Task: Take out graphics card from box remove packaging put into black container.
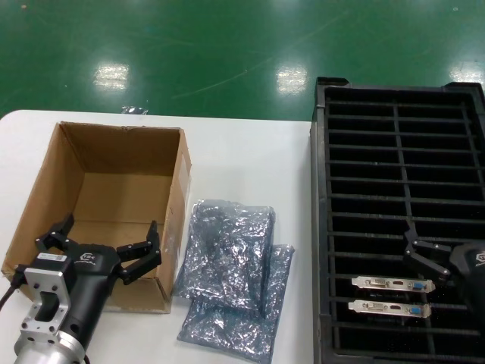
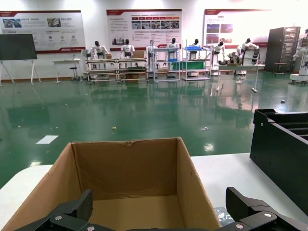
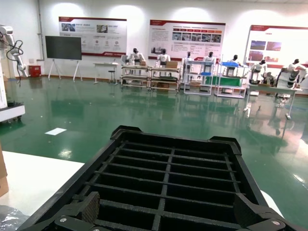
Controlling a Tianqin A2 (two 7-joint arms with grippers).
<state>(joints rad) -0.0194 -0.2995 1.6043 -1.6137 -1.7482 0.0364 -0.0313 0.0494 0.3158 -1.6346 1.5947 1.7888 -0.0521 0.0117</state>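
The brown box stands at the table's left, and I see nothing inside it. My left gripper hovers open over the box's near edge, jaws wide and holding nothing. Two crinkly grey-blue packaging bags lie overlapped on the table between the box and the black container. Two graphics cards stand in near slots of the container, silver brackets up. My right gripper hangs open just above them over the container, holding nothing.
White table shows around the bags between the box and the container. The container's far slots hold nothing. Beyond the table's far edge is green floor.
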